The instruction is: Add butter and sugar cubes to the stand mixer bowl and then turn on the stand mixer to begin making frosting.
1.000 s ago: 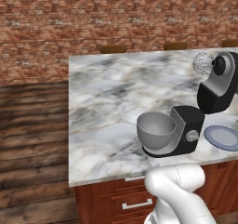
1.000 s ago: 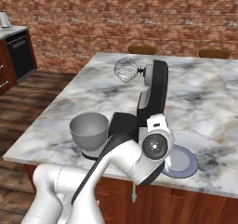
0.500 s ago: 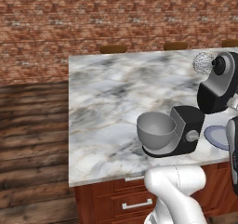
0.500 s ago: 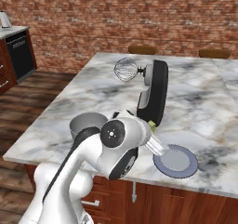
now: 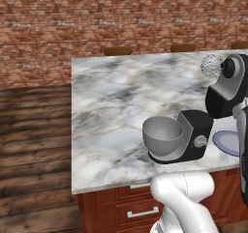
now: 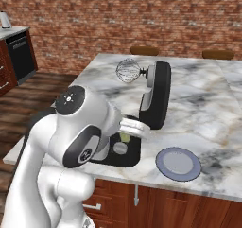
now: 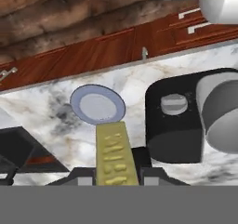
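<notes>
Butter (image 7: 115,156) is pinched between the gripper (image 7: 115,174) fingers, held in the air to the right of the mixer (image 7: 179,121) base, away from the bowl (image 5: 162,135). Nothing is seen in the bowl, so dropping butter, adding sugar and switching on are judged left.

We see open marble counter (image 5: 111,101) left of the stand mixer bowl (image 5: 162,134); the stand mixer (image 5: 224,89) head and plate (image 5: 227,142) crowd the right.
</notes>
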Tool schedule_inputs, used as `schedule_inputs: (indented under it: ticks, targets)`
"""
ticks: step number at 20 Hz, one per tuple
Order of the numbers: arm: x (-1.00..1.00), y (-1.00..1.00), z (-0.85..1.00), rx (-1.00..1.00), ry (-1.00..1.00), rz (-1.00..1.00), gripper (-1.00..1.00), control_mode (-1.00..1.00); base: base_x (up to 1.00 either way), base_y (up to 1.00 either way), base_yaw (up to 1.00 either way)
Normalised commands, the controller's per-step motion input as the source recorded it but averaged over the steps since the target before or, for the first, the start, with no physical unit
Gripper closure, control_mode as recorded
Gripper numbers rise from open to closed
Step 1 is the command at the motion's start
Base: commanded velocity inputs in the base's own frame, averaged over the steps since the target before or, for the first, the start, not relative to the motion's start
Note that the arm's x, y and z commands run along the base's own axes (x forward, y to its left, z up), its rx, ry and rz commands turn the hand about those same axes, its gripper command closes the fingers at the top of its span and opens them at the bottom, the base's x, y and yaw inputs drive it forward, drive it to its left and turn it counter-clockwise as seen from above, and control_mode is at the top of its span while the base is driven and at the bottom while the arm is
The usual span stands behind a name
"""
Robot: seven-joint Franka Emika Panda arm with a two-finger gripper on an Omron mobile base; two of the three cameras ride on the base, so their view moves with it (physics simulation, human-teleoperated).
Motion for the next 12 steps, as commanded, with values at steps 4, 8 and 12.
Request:
schedule_inputs:
  ticks: [4,8,12]
  targets:
    - [-0.2,0.98,0.38,-0.07,0.25,0.23,1.0,-1.0,0.0,0.0,0.0]
    - [0.03,1.0,0.1,-0.12,0.18,0.26,1.0,-1.0,0.0,0.0,0.0]
    - [0.39,0.79,-0.01,-0.13,0.13,0.13,1.0,-1.0,0.0,0.0,0.0]
